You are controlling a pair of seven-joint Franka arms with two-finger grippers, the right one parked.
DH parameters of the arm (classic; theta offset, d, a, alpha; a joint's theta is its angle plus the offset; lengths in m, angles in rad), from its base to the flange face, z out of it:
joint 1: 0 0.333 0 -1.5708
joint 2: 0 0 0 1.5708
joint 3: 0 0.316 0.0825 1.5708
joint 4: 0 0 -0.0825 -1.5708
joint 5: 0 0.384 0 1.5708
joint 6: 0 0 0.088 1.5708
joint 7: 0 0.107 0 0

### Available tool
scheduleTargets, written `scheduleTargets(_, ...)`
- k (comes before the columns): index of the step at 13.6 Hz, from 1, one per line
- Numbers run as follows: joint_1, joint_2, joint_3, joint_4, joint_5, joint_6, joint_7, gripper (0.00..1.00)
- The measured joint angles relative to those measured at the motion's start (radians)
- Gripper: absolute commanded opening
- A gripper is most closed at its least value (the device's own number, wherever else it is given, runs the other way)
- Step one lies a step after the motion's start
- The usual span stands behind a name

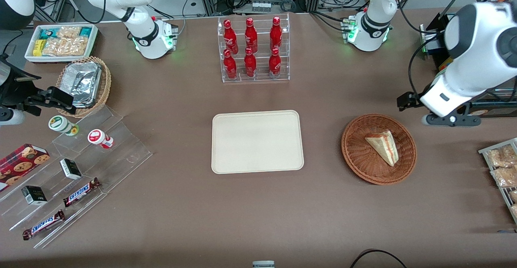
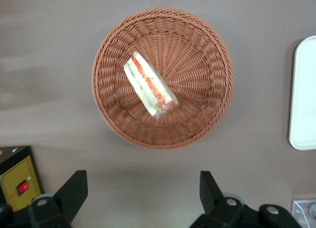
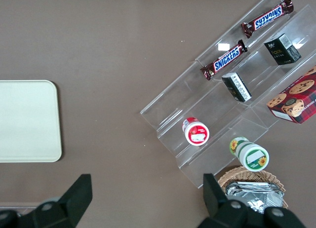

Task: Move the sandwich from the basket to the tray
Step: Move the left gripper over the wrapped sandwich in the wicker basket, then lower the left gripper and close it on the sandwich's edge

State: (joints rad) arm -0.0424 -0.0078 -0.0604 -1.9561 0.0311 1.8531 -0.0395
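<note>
Sandwich (image 2: pixel 149 85) lies in the basket (image 2: pixel 207 55), long axis diagonal to the fingers' gap; gripper (image 2: pixel 143 196), fingers spread and empty, hovers above the table beside the basket rim.

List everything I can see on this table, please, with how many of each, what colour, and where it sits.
sandwich: 1, white bread with red and green filling, in the basket
basket: 1, reddish-brown wicker, beside the tray, toward the working arm's end
tray: 1, cream, mid-table, nothing on it
bottles: 6, red, in a clear rack farther from the front camera than the tray
Snickers bars: 2, brown, on the clear stepped stand toward the parked arm's end
small dark boxes: 2, on that stand
round tubs: 2, one red-lidded, one green, on that stand
cookie box: 1, red, on that stand
tan basket: 1, holding silver foil containers
white snack tray: 1, packaged snacks
gripper: 1, black, open, above the table beside the basket
</note>
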Motion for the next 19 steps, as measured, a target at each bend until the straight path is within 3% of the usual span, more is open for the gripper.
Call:
scheduleTargets(6,0.012,0.036,0.012,-0.227,-0.002,0.353,-0.051,1.00)
scheduleTargets(9,0.013,0.093,0.013,-0.240,-0.004,0.427,-0.218,1.00)
scheduleTargets(13,0.006,0.157,0.008,-0.240,-0.004,0.514,-0.576,1.00)
scheduleTargets(19,0.005,0.224,0.008,-0.240,-0.004,0.562,-0.724,1.00)
